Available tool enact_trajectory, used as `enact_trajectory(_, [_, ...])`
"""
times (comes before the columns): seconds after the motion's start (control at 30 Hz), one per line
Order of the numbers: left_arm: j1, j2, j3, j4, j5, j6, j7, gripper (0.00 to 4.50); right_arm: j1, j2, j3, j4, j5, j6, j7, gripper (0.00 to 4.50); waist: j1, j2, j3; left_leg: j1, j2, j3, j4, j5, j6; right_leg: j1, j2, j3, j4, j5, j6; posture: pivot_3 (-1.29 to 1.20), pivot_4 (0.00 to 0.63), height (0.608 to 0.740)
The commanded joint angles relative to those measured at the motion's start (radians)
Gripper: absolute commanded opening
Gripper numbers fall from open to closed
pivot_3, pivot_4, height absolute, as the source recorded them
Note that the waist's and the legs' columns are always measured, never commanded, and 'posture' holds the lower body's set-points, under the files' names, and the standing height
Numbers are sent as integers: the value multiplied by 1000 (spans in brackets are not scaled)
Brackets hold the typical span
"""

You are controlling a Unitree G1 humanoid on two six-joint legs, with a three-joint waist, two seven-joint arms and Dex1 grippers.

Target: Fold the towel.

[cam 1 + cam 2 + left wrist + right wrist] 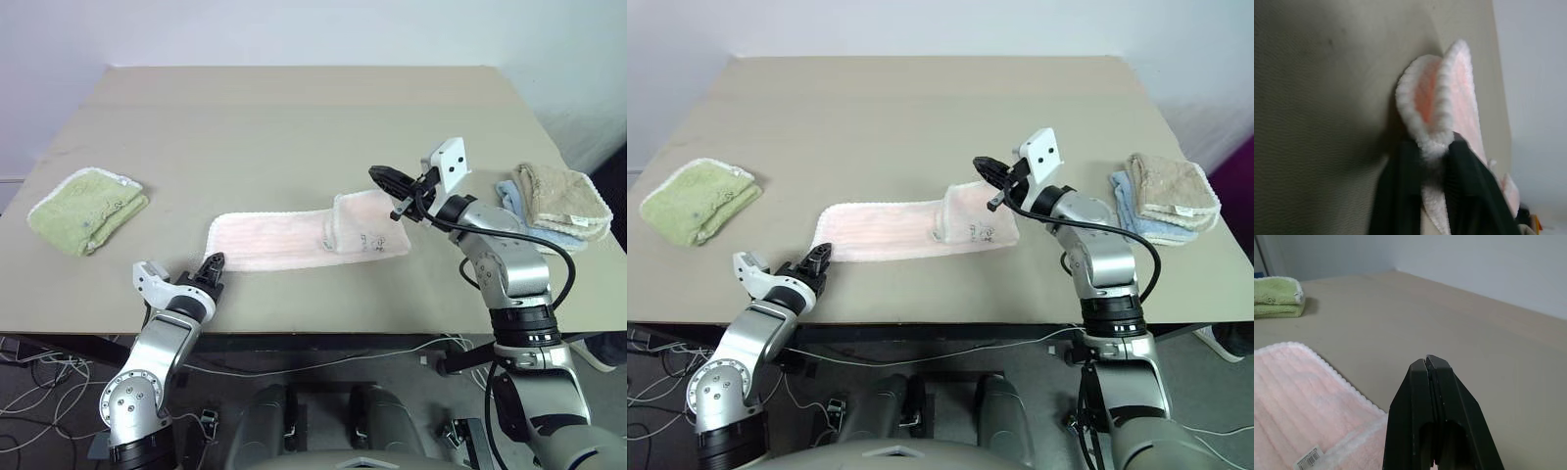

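Left eye view: your table (294, 117) is a wide beige top, bare in the middle, with a pale wall behind it and cables on the floor under the near edge. The towel (284, 242) lies as a long pink strip across the near half of the table, its right end folded over itself so the white scalloped edging and a small printed label face up. A green folded towel (86, 210) sits at the far left, a beige folded towel (563, 199) on a light blue folded towel (511, 196) at the far right, all well apart from the pink one. Your left gripper (213, 266) is at the strip's near left corner; the left wrist view shows its fingers (1469, 186) clamped on the white edging, corner bunched up between them. Your right gripper (385, 179) hangs just above the folded right end, fingers pressed together, holding nothing.
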Motion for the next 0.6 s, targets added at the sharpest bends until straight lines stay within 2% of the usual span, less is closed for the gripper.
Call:
enact_trajectory(0.03, [-2,5,18,-20,-6,-36,-5,13,-2,-4,-10,-52,11,-2,-4,0,0,0,0,0,0,0,0,0,0,0,0,0,0,0,0,0,150,740])
enact_trajectory(0.17, [-10,27,33,-29,-11,-55,-17,13,4,-4,-7,-52,9,-3,-3,0,0,0,0,-1,0,0,0,0,0,-1,0,0,0,0,0,0,150,740])
enact_trajectory(0.27, [-21,83,68,-28,-8,-62,-47,13,9,-5,-7,-55,8,-4,-4,0,-1,0,0,-1,0,0,0,0,0,-2,0,0,0,0,0,0,150,740])
enact_trajectory(0.4, [-43,201,143,3,-11,-68,-117,13,10,-9,-12,-56,7,-6,-7,0,-4,0,1,-2,0,0,0,0,-1,-3,0,0,-1,0,-1,0,150,740])
enact_trajectory(0.5, [-74,342,191,51,25,-43,-228,13,9,-11,-16,-51,4,-11,-11,0,-5,0,1,-3,0,0,-1,-1,-2,-4,0,0,-1,0,-1,0,150,740])
enact_trajectory(0.6, [-112,451,187,66,69,-22,-341,13,9,-12,-20,-47,1,-16,-19,0,-4,0,1,-6,0,0,-1,-1,-3,-6,1,-1,-1,0,-1,0,150,740])
